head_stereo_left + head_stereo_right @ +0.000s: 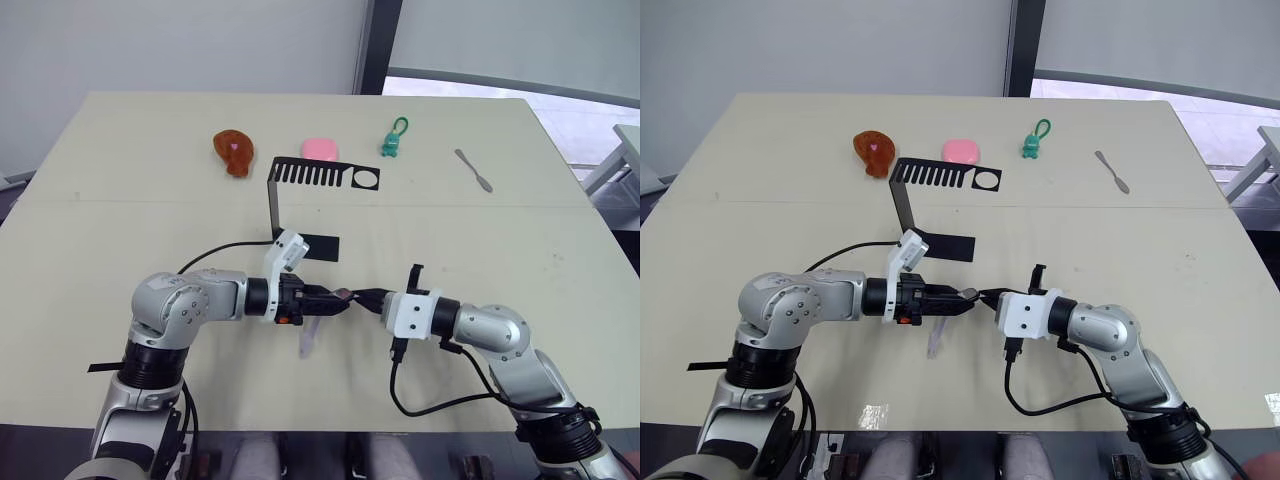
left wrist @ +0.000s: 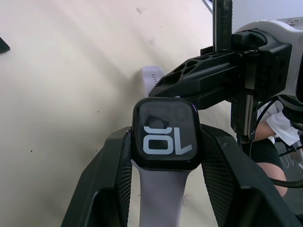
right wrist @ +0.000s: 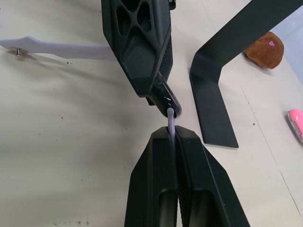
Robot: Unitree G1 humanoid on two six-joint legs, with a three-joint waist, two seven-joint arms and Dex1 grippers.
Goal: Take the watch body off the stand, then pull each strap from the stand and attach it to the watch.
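Both arms are reaching inward, level above the tabletop (image 1: 120,200), tips meeting in front of the stand (image 1: 275,200). The left end effector (image 2: 165,156) is clamping the watch (image 2: 165,133), one strap (image 2: 158,194) hanging below. The right end effector (image 3: 173,137) is pinching the second strap (image 3: 171,124) next to the watch.

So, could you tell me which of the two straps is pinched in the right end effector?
The long strap entering the watch body; the other strap hangs free from it.
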